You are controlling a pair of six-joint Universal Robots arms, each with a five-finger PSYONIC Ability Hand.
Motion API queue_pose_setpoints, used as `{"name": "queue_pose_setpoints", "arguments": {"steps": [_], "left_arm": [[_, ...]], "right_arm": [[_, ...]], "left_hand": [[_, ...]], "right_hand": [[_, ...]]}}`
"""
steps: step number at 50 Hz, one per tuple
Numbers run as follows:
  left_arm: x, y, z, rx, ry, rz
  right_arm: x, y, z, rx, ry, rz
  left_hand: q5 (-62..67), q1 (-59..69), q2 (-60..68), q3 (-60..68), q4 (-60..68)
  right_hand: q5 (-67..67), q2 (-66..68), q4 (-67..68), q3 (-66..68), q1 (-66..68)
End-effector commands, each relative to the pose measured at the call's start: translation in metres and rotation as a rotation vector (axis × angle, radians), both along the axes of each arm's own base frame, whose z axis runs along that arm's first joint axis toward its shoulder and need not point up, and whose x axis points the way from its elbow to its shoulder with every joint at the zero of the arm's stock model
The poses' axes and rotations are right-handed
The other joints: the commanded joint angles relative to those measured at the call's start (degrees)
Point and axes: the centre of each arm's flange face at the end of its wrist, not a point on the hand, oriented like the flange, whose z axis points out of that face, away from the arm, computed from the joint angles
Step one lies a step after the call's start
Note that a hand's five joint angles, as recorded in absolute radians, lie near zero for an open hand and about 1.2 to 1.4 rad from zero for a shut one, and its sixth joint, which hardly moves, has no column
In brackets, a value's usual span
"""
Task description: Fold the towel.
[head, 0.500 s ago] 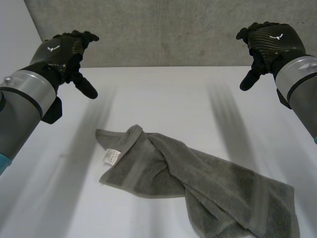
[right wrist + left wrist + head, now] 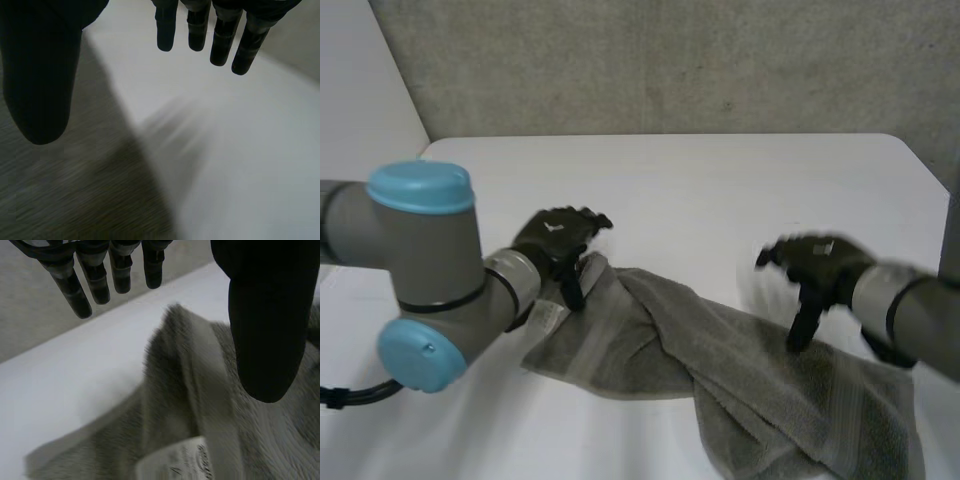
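A grey towel (image 2: 720,365) lies crumpled and twisted on the white table (image 2: 700,190), running from the middle toward the near right corner, with a white label (image 2: 548,315) at its left end. My left hand (image 2: 558,240) hovers over that left end, open, thumb (image 2: 265,330) above the cloth and fingers (image 2: 95,275) past the towel's edge (image 2: 170,370). My right hand (image 2: 815,268) is open above the towel's right part, its thumb (image 2: 40,75) over the cloth (image 2: 75,190) and its fingers (image 2: 200,25) over bare table.
A grey wall (image 2: 670,60) stands behind the table's far edge. Bare white tabletop lies beyond the towel and to its left. My left arm's elbow (image 2: 420,280) sits low over the near left of the table.
Both hands have dropped from high near the far edge down to the towel: the left to its left end, the right to its right part. The towel has not moved.
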Motion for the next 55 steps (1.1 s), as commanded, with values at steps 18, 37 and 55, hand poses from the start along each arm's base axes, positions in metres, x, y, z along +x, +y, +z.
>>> {"name": "queue_pose_setpoints", "arguments": {"steps": [18, 37, 55], "left_arm": [[-0.019, -0.024, -0.032, -0.187, -0.106, -0.084], [0.019, -0.056, 0.155, -0.896, 0.342, 0.177], [0.053, 0.051, -0.019, 0.008, -0.266, -0.056]], "right_arm": [[-0.008, 0.013, -0.061, -0.049, -0.128, -0.049], [0.030, -0.042, 0.102, -0.880, -0.359, -0.006], [0.020, 0.031, -0.064, -0.017, 0.416, 0.443]], "left_hand": [[68.31, 68.34, 68.27, 68.24, 68.24], [68.31, 68.34, 68.27, 68.24, 68.24], [9.65, 9.68, 9.60, 9.57, 9.57]], "right_hand": [[66.82, 66.78, 66.95, 67.94, 68.10], [66.82, 66.78, 66.95, 67.95, 68.10], [12.04, 12.00, 12.18, 13.17, 13.33]]}}
